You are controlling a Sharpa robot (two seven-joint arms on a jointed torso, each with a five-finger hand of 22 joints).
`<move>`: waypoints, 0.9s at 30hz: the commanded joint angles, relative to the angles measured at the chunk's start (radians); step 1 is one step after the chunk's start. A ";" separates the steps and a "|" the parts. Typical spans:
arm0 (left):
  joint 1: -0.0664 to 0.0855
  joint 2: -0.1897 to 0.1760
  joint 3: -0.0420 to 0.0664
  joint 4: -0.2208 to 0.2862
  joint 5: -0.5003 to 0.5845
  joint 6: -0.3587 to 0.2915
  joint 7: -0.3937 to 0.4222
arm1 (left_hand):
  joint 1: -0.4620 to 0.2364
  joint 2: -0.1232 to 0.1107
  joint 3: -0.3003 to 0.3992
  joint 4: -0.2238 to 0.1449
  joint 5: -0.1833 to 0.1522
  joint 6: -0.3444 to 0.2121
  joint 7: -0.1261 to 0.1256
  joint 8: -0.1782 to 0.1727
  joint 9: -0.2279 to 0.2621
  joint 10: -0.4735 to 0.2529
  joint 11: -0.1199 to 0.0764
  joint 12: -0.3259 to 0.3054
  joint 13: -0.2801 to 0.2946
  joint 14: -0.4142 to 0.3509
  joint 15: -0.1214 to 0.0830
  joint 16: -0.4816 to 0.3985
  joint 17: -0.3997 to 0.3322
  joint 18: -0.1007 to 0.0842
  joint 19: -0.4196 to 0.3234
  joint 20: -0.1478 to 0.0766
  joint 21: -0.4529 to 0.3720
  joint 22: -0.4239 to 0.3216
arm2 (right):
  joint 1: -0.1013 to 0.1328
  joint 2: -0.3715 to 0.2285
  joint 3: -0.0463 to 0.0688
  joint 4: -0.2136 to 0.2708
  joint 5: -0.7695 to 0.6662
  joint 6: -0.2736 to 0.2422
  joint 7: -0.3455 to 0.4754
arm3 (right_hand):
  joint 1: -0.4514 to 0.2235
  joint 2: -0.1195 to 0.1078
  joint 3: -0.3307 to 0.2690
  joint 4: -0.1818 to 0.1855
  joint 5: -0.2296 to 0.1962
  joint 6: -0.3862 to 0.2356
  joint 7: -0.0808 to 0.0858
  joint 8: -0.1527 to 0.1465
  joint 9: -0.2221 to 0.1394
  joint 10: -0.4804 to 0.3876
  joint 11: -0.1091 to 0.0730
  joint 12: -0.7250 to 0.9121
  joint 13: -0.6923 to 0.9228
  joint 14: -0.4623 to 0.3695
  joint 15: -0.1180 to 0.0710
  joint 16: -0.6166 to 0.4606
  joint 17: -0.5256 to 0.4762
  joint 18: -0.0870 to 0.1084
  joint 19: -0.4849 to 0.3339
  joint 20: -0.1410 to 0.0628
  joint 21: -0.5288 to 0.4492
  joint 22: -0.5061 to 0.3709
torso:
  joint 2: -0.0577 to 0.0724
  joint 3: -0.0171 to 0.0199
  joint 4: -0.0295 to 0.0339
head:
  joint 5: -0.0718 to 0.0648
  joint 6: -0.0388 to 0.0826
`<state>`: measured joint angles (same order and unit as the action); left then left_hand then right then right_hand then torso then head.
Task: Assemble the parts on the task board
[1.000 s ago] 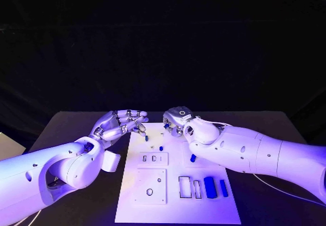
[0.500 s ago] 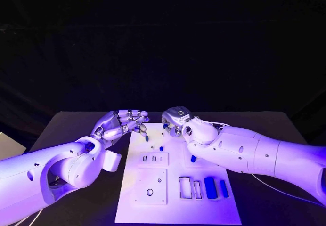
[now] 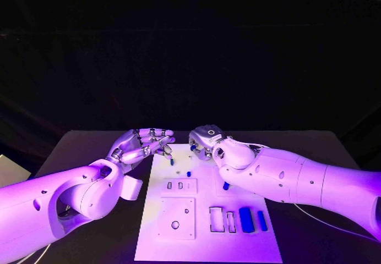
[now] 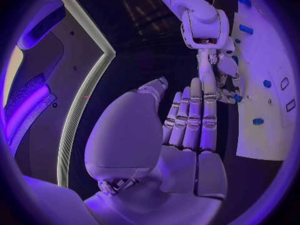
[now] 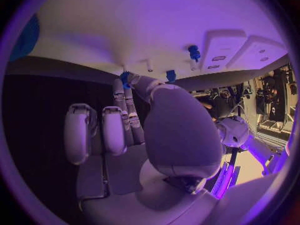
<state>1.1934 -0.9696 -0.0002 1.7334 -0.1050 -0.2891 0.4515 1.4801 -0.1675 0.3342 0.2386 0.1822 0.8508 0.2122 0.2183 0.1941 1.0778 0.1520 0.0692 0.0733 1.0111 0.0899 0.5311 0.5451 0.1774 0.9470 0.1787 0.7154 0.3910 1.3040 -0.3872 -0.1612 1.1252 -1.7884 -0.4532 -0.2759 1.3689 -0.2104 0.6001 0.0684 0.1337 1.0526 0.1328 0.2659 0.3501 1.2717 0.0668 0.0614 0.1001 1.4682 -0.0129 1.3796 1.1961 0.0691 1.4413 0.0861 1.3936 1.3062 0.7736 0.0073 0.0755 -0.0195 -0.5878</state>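
The white board (image 3: 208, 250) lies lengthwise down the middle of the black table (image 3: 79, 144), its long axis running away from the robot. At its far end the two hands meet. The left hand (image 3: 141, 144) hovers over the board's far left corner with fingers curled, holding nothing; a small blue part (image 3: 170, 161) stands below the fingertips with its long axis roughly upright, its lower end at the board. The right hand (image 3: 208, 142) is over the far end just beside it; in the right wrist view a small blue piece (image 5: 125, 78) sits at its fingertips (image 5: 120, 87), though whether it is gripped I cannot tell. Near the board's right edge two blue bars (image 3: 246, 219) lie lengthwise beside empty slots (image 3: 216, 219); another blue part (image 3: 226, 186) stands beside the right forearm.
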 commanded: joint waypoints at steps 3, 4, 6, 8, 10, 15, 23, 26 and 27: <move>0.002 0.002 0.001 0.001 0.002 0.015 0.003 | 0.009 0.001 0.004 0.000 -0.003 -0.004 0.001 0.005 0.002 -0.005 0.002 -0.003 -0.001 -0.006 0.000 0.005 0.001 0.002 -0.010 0.001 0.002 0.001 | 0.001 0.003 0.000 -0.005 -0.004 0.017 0.013 | -0.010 -0.010 0.005 0.003 -0.005 -0.015 0.006 -0.005 0.002 -0.009 0.004 0.000 -0.001 0.033 0.004 0.001 -0.007 -0.008 -0.011 0.007 -0.013 -0.012 | 0.001 0.0003 0.0000 | -0.001 0.002; 0.002 0.002 0.001 0.001 0.002 0.016 0.003 | 0.009 0.001 0.004 0.000 -0.003 -0.004 0.001 0.005 0.002 -0.005 0.002 -0.003 -0.001 -0.006 0.000 0.005 0.001 0.002 -0.010 0.001 0.002 0.001 | 0.001 0.004 0.000 -0.006 -0.004 0.018 0.013 | -0.010 -0.010 0.005 0.003 -0.005 -0.015 0.006 -0.005 0.002 -0.009 0.004 0.000 -0.001 0.033 0.004 0.001 -0.007 -0.008 -0.011 0.007 -0.013 -0.012 | 0.001 0.0003 0.0000 | -0.001 0.002; 0.002 0.003 0.001 0.001 0.002 0.016 0.003 | 0.009 0.001 0.004 0.000 -0.003 -0.004 0.001 0.005 0.002 -0.005 0.002 -0.003 -0.001 -0.006 0.000 0.005 0.001 0.002 -0.010 0.001 0.002 0.001 | 0.001 0.004 0.000 -0.008 -0.003 0.019 0.014 | -0.013 -0.013 0.007 0.004 -0.006 -0.019 0.007 -0.007 0.002 -0.013 0.005 0.000 -0.002 0.033 0.005 0.001 -0.009 -0.008 -0.013 0.008 -0.015 -0.014 | 0.001 0.0003 0.0000 | -0.001 0.002; 0.003 0.003 0.001 0.001 0.002 0.016 0.002 | 0.009 0.001 0.004 0.000 -0.003 -0.004 0.001 0.005 0.002 -0.005 0.002 -0.003 -0.001 -0.006 0.000 0.005 0.001 0.002 -0.010 0.001 0.002 0.001 | 0.001 0.005 0.000 -0.010 0.000 0.022 0.016 | -0.016 -0.016 0.009 0.005 -0.008 -0.022 0.008 -0.009 0.003 -0.017 0.007 0.000 -0.003 0.032 0.006 0.000 -0.011 -0.006 -0.016 0.009 -0.019 -0.020 | 0.001 0.0003 0.0000 | -0.001 0.002; 0.003 0.003 0.001 0.001 0.002 0.016 0.002 | 0.009 0.001 0.004 0.000 -0.003 -0.004 0.001 0.005 0.002 -0.005 0.002 -0.003 -0.001 -0.006 0.000 0.005 0.001 0.002 -0.010 0.001 0.002 0.001 | 0.001 0.006 0.000 -0.012 0.002 0.024 0.017 | -0.019 -0.020 0.011 0.006 -0.009 -0.027 0.010 -0.013 0.003 -0.024 0.009 -0.001 -0.004 0.031 0.009 -0.002 -0.016 -0.005 -0.020 0.011 -0.024 -0.025 | 0.001 0.0004 -0.0002 | -0.001 0.002; 0.003 0.003 0.001 0.000 0.002 0.016 0.001 | 0.009 0.001 0.004 0.000 -0.003 -0.004 0.001 0.005 0.002 -0.005 0.002 -0.003 -0.001 -0.006 0.000 0.005 0.001 0.002 -0.010 0.001 0.002 0.001 | 0.002 0.008 0.000 -0.019 0.008 0.025 0.017 | -0.036 -0.040 0.017 0.013 -0.015 -0.055 0.023 -0.034 0.002 -0.073 0.024 -0.002 -0.016 0.019 0.020 -0.022 -0.054 0.006 -0.048 0.020 -0.062 -0.073 | 0.001 0.0002 0.0001 | 0.001 0.002; 0.003 0.001 0.001 0.000 0.002 0.016 0.000 | 0.009 0.001 0.004 0.000 -0.003 -0.004 0.001 0.005 0.002 -0.005 0.002 -0.003 -0.001 -0.006 0.000 0.005 0.001 0.002 -0.010 0.001 0.002 0.001 | 0.003 0.009 0.000 -0.024 0.011 0.020 0.017 | -0.043 -0.049 0.016 0.018 -0.026 -0.073 0.028 -0.048 0.001 -0.099 0.030 0.001 -0.023 0.010 0.026 -0.038 -0.085 0.014 -0.069 0.027 -0.092 -0.109 | 0.001 0.0003 0.0001 | 0.001 0.002; 0.004 0.001 0.001 -0.001 0.002 0.016 0.000 | 0.008 0.001 0.005 0.000 -0.003 -0.004 0.001 0.005 0.002 -0.005 0.002 -0.004 -0.001 -0.007 0.000 0.005 0.002 0.003 -0.012 0.001 0.006 0.003 | 0.003 0.009 0.000 -0.024 0.013 0.014 0.018 | -0.045 -0.053 0.015 0.019 -0.027 -0.079 0.027 -0.054 0.001 -0.111 0.032 -0.001 -0.025 0.009 0.027 -0.041 -0.090 0.015 -0.071 0.028 -0.097 -0.115 | 0.001 0.0004 0.0002 | 0.002 0.002; 0.004 0.000 0.001 -0.001 0.002 0.016 0.000 | 0.008 0.001 0.005 0.000 -0.003 -0.004 0.001 0.005 0.002 -0.005 0.002 -0.004 -0.001 -0.007 0.000 0.005 0.002 0.003 -0.012 0.001 0.006 0.003 | 0.003 0.009 0.000 -0.024 0.014 0.012 0.019 | -0.045 -0.053 0.015 0.020 -0.027 -0.081 0.027 -0.055 0.001 -0.115 0.032 -0.001 -0.026 0.008 0.028 -0.043 -0.093 0.016 -0.074 0.029 -0.101 -0.120 | 0.001 0.0006 0.0004 | 0.002 0.002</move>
<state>1.1949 -0.9701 -0.0002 1.7315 -0.1050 -0.2891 0.4475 1.4801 -0.1675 0.3341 0.2386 0.1822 0.8508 0.2123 0.2184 0.1947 1.0778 0.1520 0.0692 0.0733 1.0112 0.0899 0.5310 0.5460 0.1776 0.9395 0.1789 0.7154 0.3934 1.3062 -0.3790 -0.1612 1.1018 -1.7745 -0.4425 -0.2673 1.3238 -0.2554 0.6139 0.0828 0.1121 0.9770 0.1598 0.2144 0.3519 1.1616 0.0990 0.0644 0.0759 1.4647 0.0091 1.3404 1.1049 0.0691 1.3748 0.1129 1.2992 1.1892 0.7749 0.0075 0.0755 -0.0177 -0.5860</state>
